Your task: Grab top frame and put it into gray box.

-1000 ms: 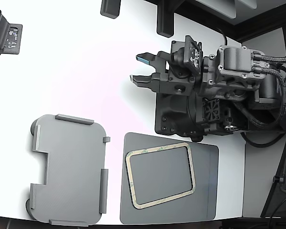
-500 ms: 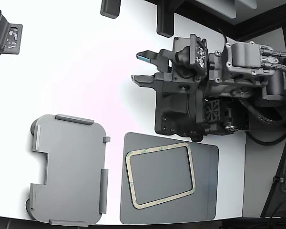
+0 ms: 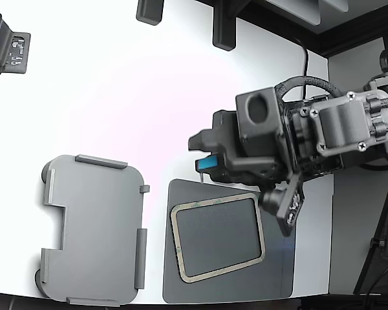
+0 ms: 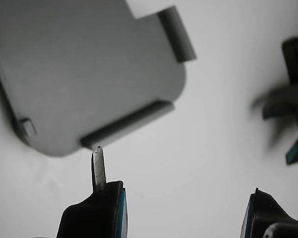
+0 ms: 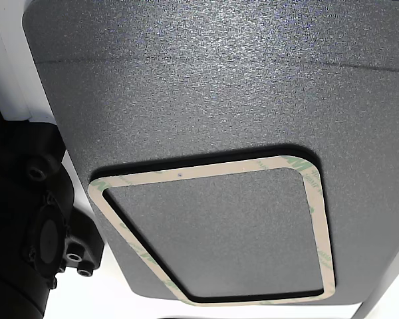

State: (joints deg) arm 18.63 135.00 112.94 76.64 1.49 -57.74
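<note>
- The arm has been swung down toward the dark mat [image 3: 278,271] since a moment ago, and the gripper [image 3: 202,169] has been turned.
- The gripper is now held high above the white table, short of the mat's far edge.
- The gripper's fingers [image 4: 97,208] are spread apart, and nothing is held between them.
- The top frame is laid flat on the mat and has not been touched yet.
- The gray box [image 3: 94,229] is set beside the mat, on the exterior view's left, with nothing in it.
- The grab is probably the next step.
</note>
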